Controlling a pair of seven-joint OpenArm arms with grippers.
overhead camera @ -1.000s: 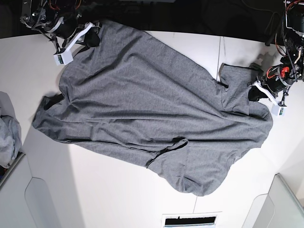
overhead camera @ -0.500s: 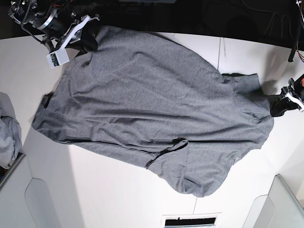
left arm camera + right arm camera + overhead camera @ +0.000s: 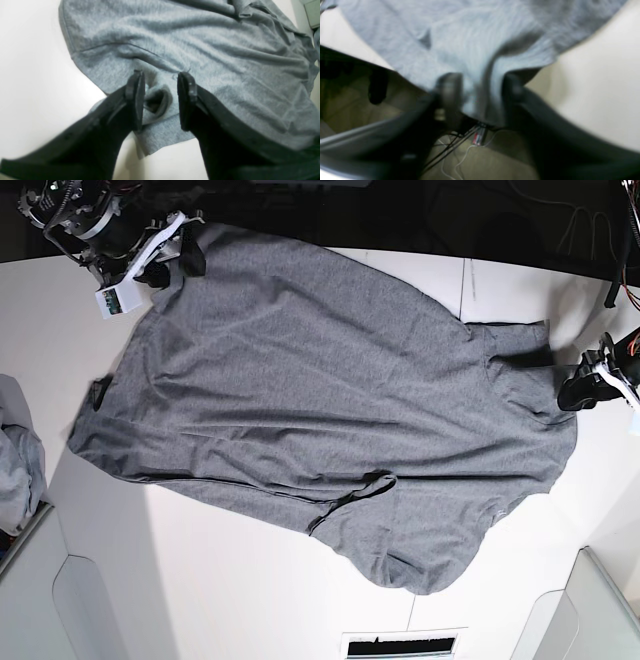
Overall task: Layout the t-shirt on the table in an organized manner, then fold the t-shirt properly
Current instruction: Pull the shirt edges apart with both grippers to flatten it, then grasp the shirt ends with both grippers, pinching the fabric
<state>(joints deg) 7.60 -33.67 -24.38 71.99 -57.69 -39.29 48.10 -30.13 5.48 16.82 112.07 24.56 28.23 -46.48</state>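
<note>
Okay, quick look: t-shirt (image 3: 320, 400) spread wide and diagonally across the white table (image 3: 230, 580), mostly flat with long shallow wrinkles. Upper corner up at the table's far edge, rounded lower end pointing toward the near edge. Small curled fold along the lower hem side, roughly mid-shirt.

Left gripper (image 3: 160, 77) released, black fingers (image 3: 136, 100) clearly parted. A rumpled loop of grey cloth sitting in the gap between them, not pinched. From the base view, parked (image 3: 582, 392) right at the shirt's edge, beside a folded-over flap of fabric.

Right gripper (image 3: 480, 82) also spread, at the shirt's upper corner (image 3: 185, 260) where the cloth reaches the table edge. Wrist view badly blurred; cloth edge hanging between the fingers, jaws apart, can't tell whether either one touches the fabric.

Lighter bluish-grey garment heap (image 3: 15, 470) off on its own, well apart from the shirt. Thin dark seam line (image 3: 462, 290) across the tabletop, running under the shirt.
</note>
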